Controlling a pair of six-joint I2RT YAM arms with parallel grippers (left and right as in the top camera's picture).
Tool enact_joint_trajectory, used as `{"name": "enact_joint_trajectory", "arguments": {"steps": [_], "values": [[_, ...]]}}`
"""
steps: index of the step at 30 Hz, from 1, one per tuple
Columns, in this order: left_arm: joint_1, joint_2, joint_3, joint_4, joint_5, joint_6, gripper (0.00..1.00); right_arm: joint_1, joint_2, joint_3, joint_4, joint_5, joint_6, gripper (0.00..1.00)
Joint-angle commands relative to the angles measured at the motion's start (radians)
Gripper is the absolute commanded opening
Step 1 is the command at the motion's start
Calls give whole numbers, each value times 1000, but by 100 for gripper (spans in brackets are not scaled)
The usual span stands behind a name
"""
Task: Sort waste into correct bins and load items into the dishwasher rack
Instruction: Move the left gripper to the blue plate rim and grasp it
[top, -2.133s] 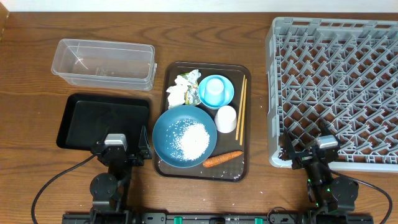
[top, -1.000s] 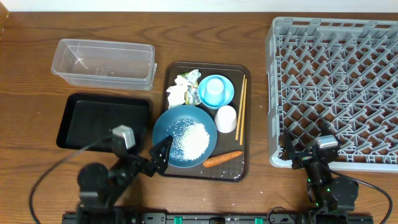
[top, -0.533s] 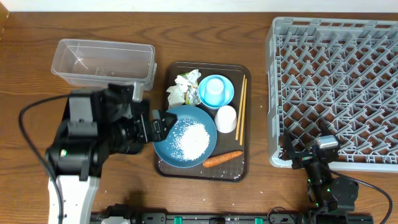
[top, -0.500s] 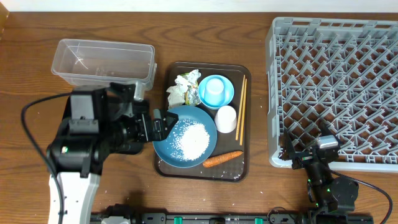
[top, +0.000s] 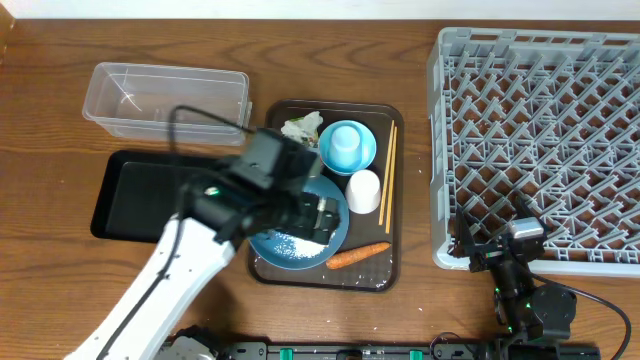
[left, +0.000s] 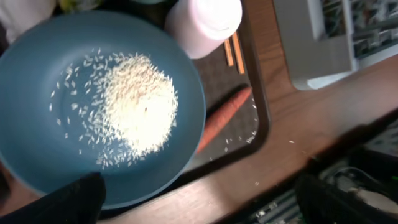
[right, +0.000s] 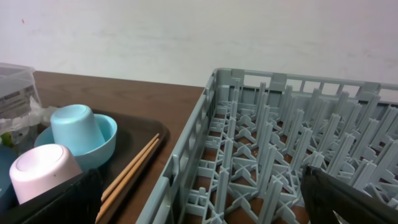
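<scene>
Swinging in from the black tray side, my left arm now reaches over the dark-brown serving tray (top: 394, 232); the right arm has not moved.

From overhead, the left gripper (top: 318, 214) hangs above the large dark-blue bowl (top: 283, 248), hiding most of it, with the rice (top: 300, 241) showing just below the wrist. The carrot (top: 357, 255) lies on the serving tray beside the bowl's lower right edge. The whitish cup (top: 363, 191) stands between the bowl and the chopsticks (top: 388, 165), which lie along the tray's right side. The pale-blue bowl (top: 366, 158) sits at the top, wrappers (top: 300, 127) to its left. The clear tub (top: 165, 100) and black tray (top: 135, 190) are to the left, and the dishwasher rack (top: 540, 140) is on the right. The right gripper (top: 500, 246) sits at the rack's near edge.

On the left wrist camera, the left gripper (left: 202, 198) is spread wide and grasps nothing. Below it lies the bowl (left: 56, 81) with its rice pile (left: 140, 102), then the carrot (left: 224, 115), the cup (left: 202, 22), the chopstick ends (left: 233, 50) and a rack corner (left: 323, 43).

On the right wrist camera, the right gripper (right: 200, 202) is likewise released and empty. I see the rack (right: 280, 162) ahead, the chopsticks (right: 127, 177), the whitish cup (right: 40, 171), and the pale-blue bowl (right: 107, 138).
</scene>
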Motion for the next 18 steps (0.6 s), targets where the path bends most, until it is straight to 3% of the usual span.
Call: {"name": "enact_joint_trajectory", "arguments": {"steps": [1,8,16,18], "values": [[-53,41,23,9,-83,-24,99,-18,-6,-1,-5,-1,-15,99],[-131,130,3,51,-53,-16,99,-18,-6,-1,-5,-1,-15,99],[-203,306,3,119,-282,-92,99,-18,-6,-1,-5,-1,-15,99],[-203,346,3,138,-293,-98,95,-18,-6,-1,-5,-1,-15,99]]}}
